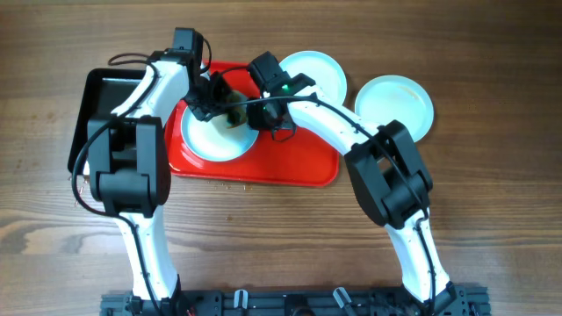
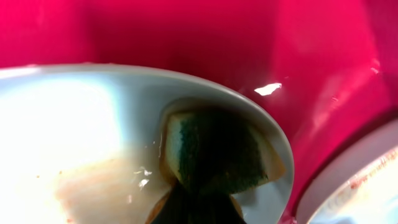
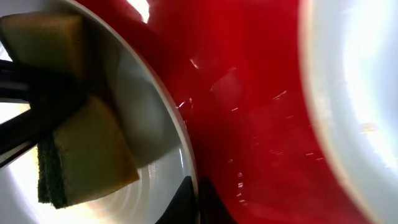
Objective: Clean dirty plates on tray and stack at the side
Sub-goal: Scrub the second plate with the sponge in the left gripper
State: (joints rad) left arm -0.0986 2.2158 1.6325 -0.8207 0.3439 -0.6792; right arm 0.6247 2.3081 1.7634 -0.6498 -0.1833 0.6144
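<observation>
A brown wooden table (image 1: 492, 219) (grain running left to right) fills the overhead view, evenly lit.

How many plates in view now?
3. One plate on the left half of the red tray, one at its far right corner, one on the table to its right.

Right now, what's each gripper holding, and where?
Left gripper pinches the yellow-and-green sponge across its middle, on the round white plate. Right gripper: at that plate's rim, grip unclear.

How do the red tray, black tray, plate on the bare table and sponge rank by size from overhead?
red tray: largest
black tray: next, though partly covered
plate on the table: third
sponge: smallest
</observation>
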